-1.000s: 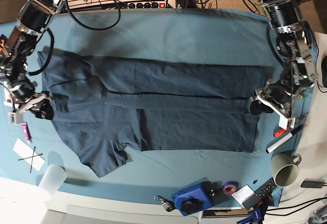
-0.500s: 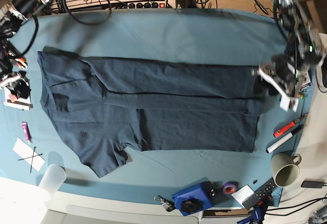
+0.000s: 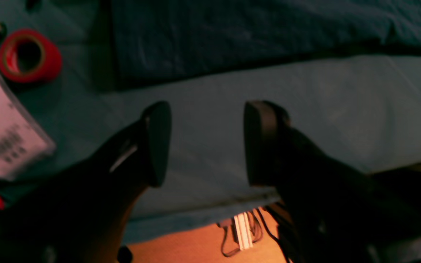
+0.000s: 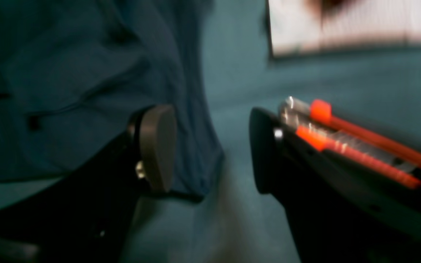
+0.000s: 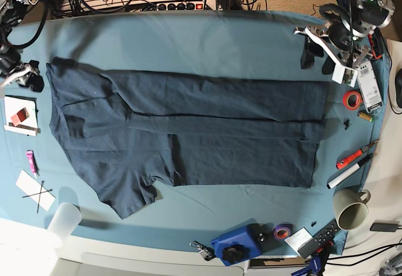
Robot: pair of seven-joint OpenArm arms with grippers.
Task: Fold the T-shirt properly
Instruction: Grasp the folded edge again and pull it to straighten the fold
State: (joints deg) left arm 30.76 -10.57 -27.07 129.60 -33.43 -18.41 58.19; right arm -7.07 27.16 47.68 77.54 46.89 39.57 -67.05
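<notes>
Left tool [image 3: 205,142], seen from its own wrist camera, hangs with jaws part open and nothing between them, above bare teal cloth covering the tabletop [image 3: 341,109]. The large dark navy short-sleeved cotton T-shirt [image 3: 250,33] lies beyond the fingertips, across the top of this view, apart from the tool. A red tape roll [image 3: 27,54] and a white printed label [image 3: 2,120] sit to one side.

Right tool [image 4: 210,146], in its wrist view, also stands open and empty; one finger [image 4: 157,146] hovers over the shirt's edge, the other over teal cloth. The picture is blurred, but neither finger touches fabric.

From the base camera, the T-shirt [image 5: 188,131] lies flat mid-tabletop, partly folded lengthwise, its long axis running side to side, sleeves and collar toward the right arm. The right tool [image 5: 24,75] sits just beside the shirt's upper shoulder corner. The left tool [image 5: 317,53] is raised near the far edge, just past the hem's upper corner. Each arm looks nearest to its own end, which suggests a crosswise fold needs both ends regrasped.
</notes>
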